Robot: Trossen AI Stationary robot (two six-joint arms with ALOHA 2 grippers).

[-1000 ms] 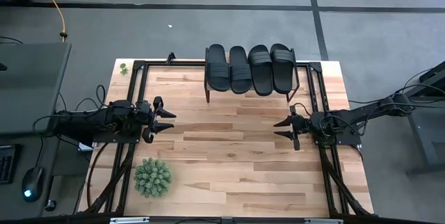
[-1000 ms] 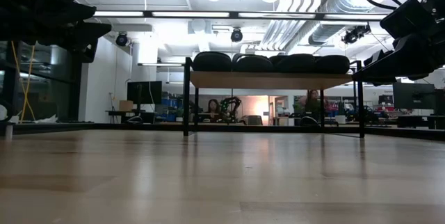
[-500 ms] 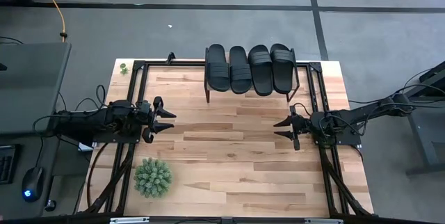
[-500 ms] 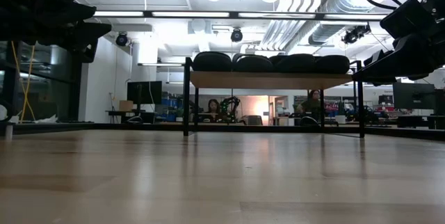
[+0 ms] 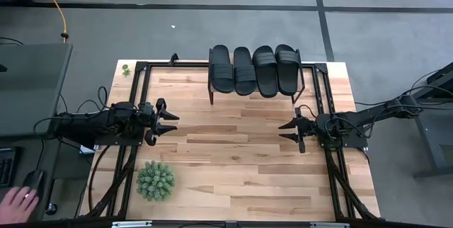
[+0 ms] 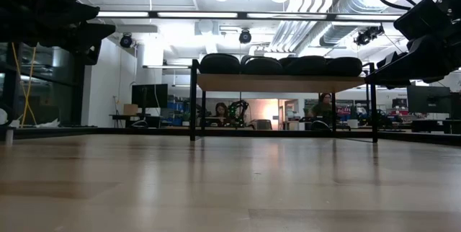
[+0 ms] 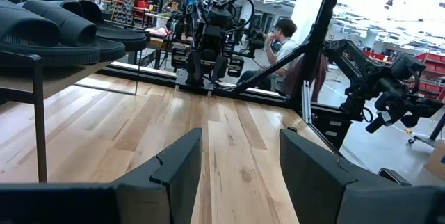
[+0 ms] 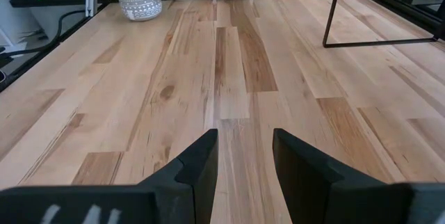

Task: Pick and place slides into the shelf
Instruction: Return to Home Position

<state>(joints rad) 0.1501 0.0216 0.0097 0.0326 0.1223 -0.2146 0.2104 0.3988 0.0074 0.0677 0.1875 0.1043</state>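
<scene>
I am working in a robotics lab, open like a workshop. Beyond the table (image 6: 230, 181) stand another arm rig (image 7: 208, 40), desks with monitors (image 6: 149, 95) and a seated person (image 7: 284, 40). Above the table run bare ducts (image 6: 317, 9) and strip lights (image 6: 137, 14). Around the table lies grey concrete floor (image 5: 212, 37) marked with black tape (image 5: 212, 6).

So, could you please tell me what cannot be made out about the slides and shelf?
Low view: only the slides' ends show above the shelf plank.
High view: the four slides cover the shelf top.
Left wrist view: the picture's edge cuts off the slides.
High view: only a person's hand shows, at the edge.
</scene>
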